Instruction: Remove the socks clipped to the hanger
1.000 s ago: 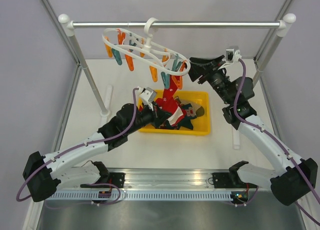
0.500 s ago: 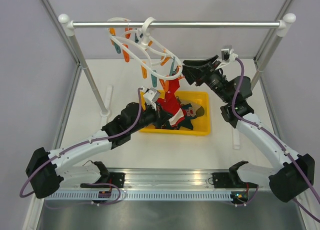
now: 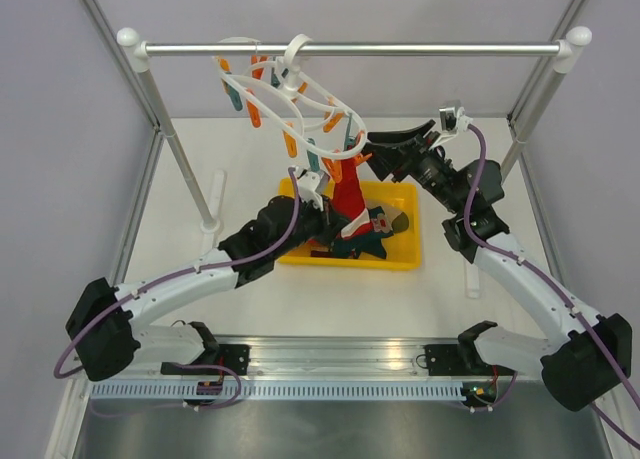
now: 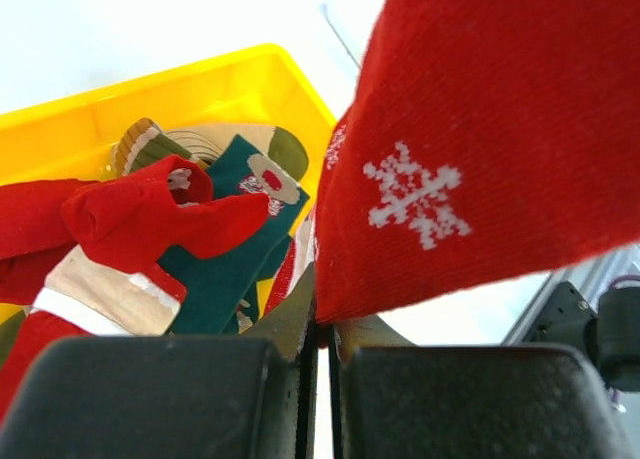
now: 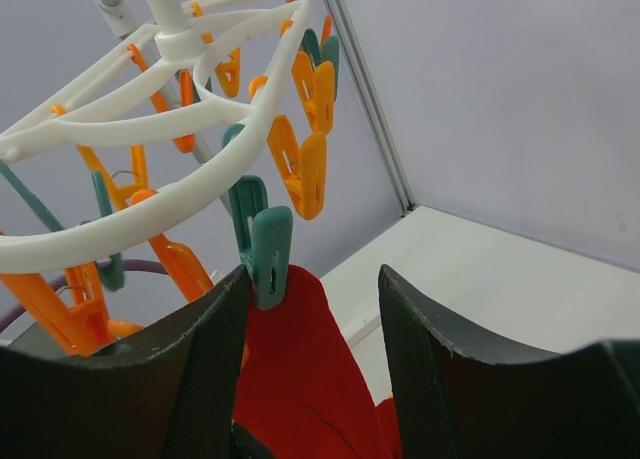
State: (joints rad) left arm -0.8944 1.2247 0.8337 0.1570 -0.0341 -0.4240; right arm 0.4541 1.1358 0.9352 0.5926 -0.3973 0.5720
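My left hand (image 4: 318,344) is clamped tight on the lower edge of the red sock (image 4: 470,129), which hangs from a teal peg (image 5: 268,254) on the hanger (image 5: 120,227) (tilted on its rail (image 3: 400,49)), just above the yellow bin (image 3: 405,257). My right hand (image 5: 312,299) is up beside that peg, open and gripping nothing, with the sock's top showing between its fingers. Other socks (image 4: 215,269) lie heaped in the bin.
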